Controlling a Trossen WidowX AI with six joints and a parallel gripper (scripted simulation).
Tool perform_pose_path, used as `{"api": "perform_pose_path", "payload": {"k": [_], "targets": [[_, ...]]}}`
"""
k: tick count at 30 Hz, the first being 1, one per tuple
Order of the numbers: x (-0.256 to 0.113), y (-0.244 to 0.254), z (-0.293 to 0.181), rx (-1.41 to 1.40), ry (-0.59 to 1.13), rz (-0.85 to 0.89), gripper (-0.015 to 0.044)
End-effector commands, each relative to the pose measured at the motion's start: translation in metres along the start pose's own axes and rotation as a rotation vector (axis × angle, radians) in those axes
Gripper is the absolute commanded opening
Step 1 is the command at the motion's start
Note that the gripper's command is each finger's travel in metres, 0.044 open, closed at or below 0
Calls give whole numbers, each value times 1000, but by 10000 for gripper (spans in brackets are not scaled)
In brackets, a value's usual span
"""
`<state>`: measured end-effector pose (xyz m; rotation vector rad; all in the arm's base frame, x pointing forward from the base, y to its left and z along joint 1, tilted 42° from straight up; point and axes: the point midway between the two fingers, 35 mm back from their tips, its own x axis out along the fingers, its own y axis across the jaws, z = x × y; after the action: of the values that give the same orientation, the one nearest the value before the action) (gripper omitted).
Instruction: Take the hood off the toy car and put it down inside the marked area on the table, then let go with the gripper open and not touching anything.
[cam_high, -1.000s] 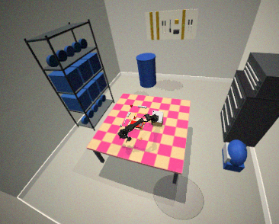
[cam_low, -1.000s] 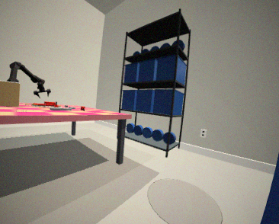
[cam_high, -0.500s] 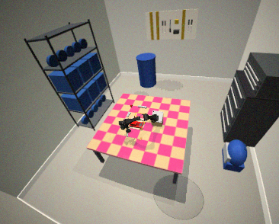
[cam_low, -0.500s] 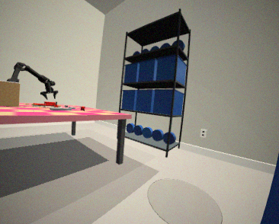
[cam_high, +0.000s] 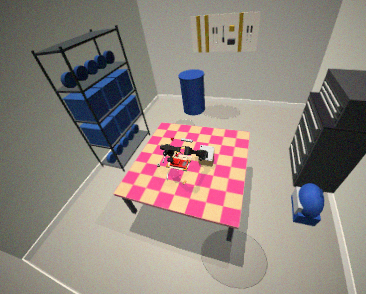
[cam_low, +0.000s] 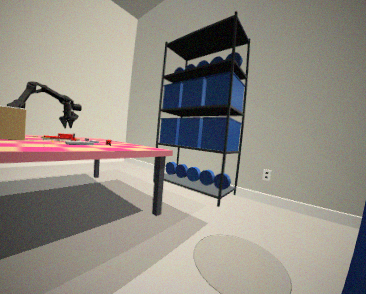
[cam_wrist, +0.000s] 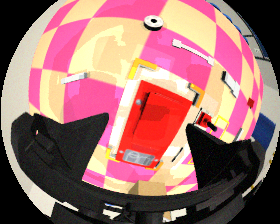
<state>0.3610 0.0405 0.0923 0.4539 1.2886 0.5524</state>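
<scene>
The toy car (cam_high: 178, 162) (cam_low: 66, 136) (cam_wrist: 162, 131) is a red, boxy body on a white base with orange-yellow corner pieces. In the wrist view it fills the middle, with a grey glassy panel at its lower end. I cannot tell the hood's edges from the rest of the red body. A small thin yellow outline (cam_wrist: 224, 119) lies right of the car in the wrist view; whether it is the marked area is unclear. My gripper (cam_high: 170, 153) (cam_low: 67, 127) (cam_wrist: 149, 122) is open and empty, pointing down above the car, apart from it.
Right of the car in the wrist view are a small red part (cam_wrist: 205, 120) with a black piece and a red block (cam_wrist: 251, 102). A white ring (cam_wrist: 146, 23) and white bars (cam_wrist: 192, 51) (cam_wrist: 75, 78) lie around it. The arm stands on a box (cam_low: 12, 123).
</scene>
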Motion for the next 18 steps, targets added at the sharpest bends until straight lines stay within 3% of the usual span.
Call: {"api": "perform_pose_path", "payload": {"k": [1,18], "targets": [[-5,-26,-22,189,52,34,440],[-2,-30,-26,226,61,42,440]]}}
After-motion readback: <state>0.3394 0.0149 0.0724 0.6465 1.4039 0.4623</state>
